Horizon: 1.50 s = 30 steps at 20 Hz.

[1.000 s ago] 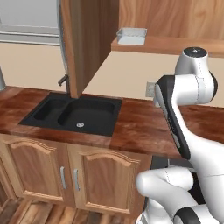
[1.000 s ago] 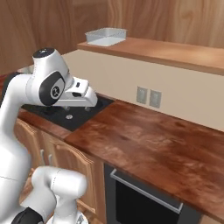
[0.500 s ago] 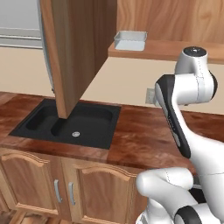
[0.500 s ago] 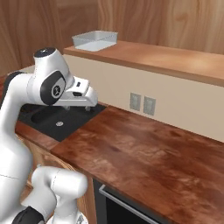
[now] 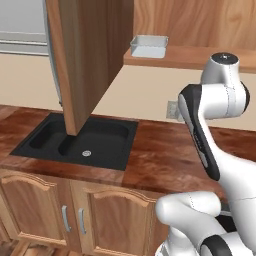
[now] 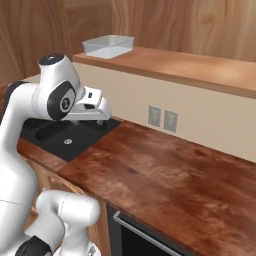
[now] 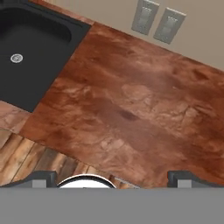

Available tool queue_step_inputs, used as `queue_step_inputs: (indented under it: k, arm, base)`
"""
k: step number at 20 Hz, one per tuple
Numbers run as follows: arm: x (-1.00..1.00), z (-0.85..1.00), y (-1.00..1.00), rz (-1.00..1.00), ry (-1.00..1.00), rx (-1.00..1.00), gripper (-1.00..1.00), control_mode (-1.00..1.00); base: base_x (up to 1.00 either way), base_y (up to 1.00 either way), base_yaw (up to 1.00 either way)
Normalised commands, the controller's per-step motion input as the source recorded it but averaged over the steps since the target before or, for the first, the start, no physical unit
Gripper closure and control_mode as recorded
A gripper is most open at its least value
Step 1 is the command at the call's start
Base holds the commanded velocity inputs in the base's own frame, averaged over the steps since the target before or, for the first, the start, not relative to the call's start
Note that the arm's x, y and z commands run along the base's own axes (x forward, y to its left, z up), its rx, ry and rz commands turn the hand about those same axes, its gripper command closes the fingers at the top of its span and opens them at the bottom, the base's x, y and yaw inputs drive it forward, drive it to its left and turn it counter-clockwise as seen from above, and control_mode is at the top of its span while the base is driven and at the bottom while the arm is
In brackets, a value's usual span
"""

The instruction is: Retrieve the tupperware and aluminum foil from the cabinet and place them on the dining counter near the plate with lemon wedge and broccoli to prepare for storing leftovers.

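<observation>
One tupperware (image 5: 149, 46) on the cabinet (image 5: 87, 55) shelf at upper centre, pincer (image 7: 111, 177) released wide above the counter (image 7: 135, 113), black sink (image 5: 80, 141) at left.

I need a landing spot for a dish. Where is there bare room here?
The wall counter lies bare from the black sink across to below the wall outlets. The cabinet shelf is bare right of the tupperware. The open cabinet door overhangs the sink.

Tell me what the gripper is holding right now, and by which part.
Nothing is held. The gripper is open, hanging above the brown wall counter beside the black sink. The tupperware sits untouched on the cabinet shelf.
</observation>
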Motion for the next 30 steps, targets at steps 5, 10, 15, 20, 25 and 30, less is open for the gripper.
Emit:
queue_step_inputs:
  k: [5,10,15,20,25,30]
  arm:
    - [0.0,0.4,0.25,0.37,-0.33,0.0,-1.0,-1.0]
    - [-0.02,0.72,0.01,0.4,-0.36,0.0,-1.0,-1.0]
    - [0.0,0.84,0.03,0.35,-0.18,0.0,-1.0,-1.0]
    - [0.03,0.36,0.2,0.32,-0.22,0.0,-1.0,-1.0]
    - [0.11,0.03,0.15,0.25,-0.29,-0.01,-1.0,-1.0]
    - [0.28,0.09,0.26,0.13,-0.18,-0.01,-1.0,-1.0]
  base:
    - [0.0,0.0,0.0]
    - [0.0,0.0,0.0]
    - [0.0,0.0,0.0]
    - [0.0,0.0,0.0]
    - [0.0,0.0,0.0]
    - [0.0,0.0,0.0]
